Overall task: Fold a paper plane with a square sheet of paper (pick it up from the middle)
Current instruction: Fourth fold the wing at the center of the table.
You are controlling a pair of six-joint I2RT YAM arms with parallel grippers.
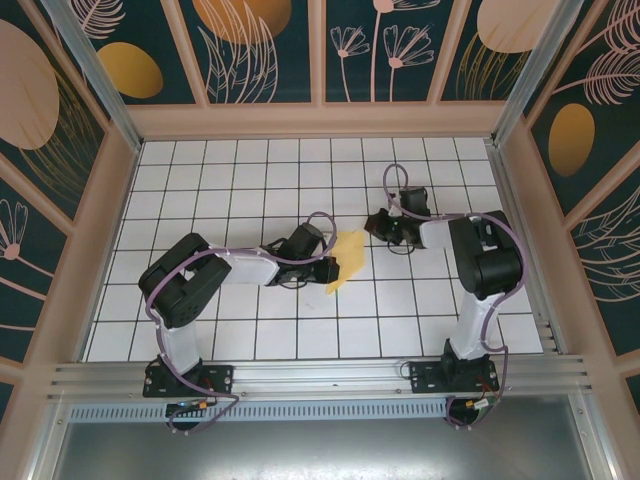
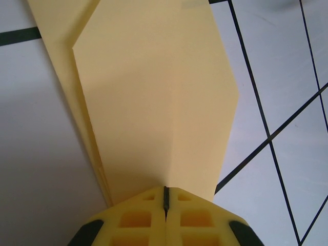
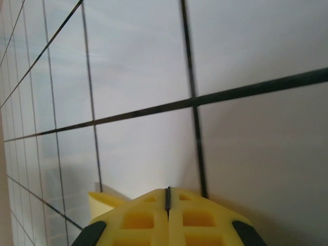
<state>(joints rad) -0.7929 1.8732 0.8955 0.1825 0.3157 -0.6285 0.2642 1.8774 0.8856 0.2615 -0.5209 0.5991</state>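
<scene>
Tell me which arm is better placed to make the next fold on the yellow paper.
Probably left. The left gripper is shut on the folded paper, whose centre crease runs straight out from the grip. The right gripper is shut beside the paper's edge, looking mostly at white tiles.

The surface (image 1: 250, 190) is a white grid of square tiles divided by thin black lines. A folded pale-yellow paper (image 1: 345, 258) lies near its centre.

The paper (image 1: 347, 256) lies mid-table (image 1: 250, 170), between the grippers: left gripper (image 1: 333, 268) at its left edge, right gripper (image 1: 374, 224) just behind-right.
</scene>
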